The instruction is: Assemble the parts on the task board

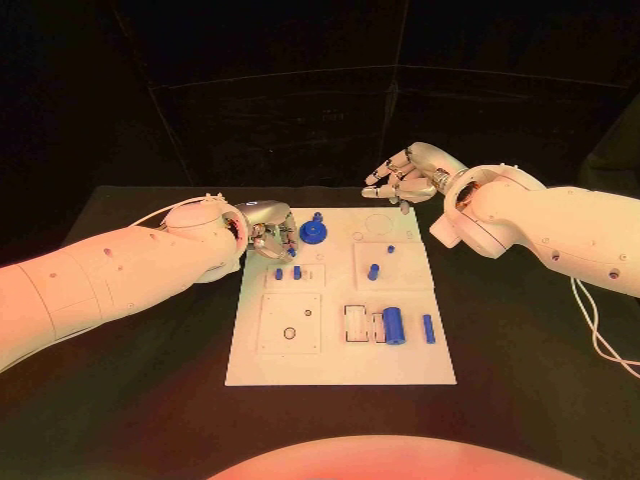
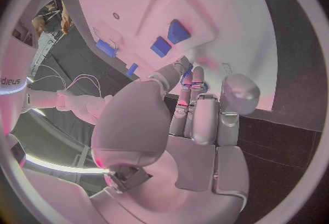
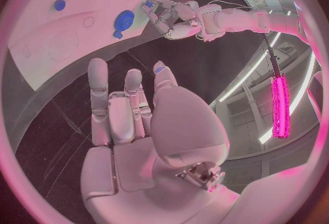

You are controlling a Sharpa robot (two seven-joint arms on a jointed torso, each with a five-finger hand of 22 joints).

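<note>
The white task board [image 1: 342, 355] lies mid-table. My left hand [image 1: 270, 232] hovers over its far left corner with fingers curled together; a small blue part [image 2: 186, 76] shows between the fingertips, also visible as a blue speck [image 3: 148, 4] in the right wrist view. Just beside that hand stands a round blue knobbed part [image 1: 313, 233]. Two short blue pegs [image 1: 287, 272] sit below it. A thick blue cylinder [image 1: 394, 325] and a thin blue one [image 1: 428, 328] lie near the board's right side. My right hand [image 1: 404, 178] floats beyond the far edge, fingers apart, holding nothing.
A raised white square plate with a hole [image 1: 290, 323] occupies the board's near left. Small white blocks [image 1: 355, 322] sit beside the cylinder. Two more blue pieces [image 1: 374, 269] stand on the middle right plate. Black table [image 1: 536, 400] surrounds the board.
</note>
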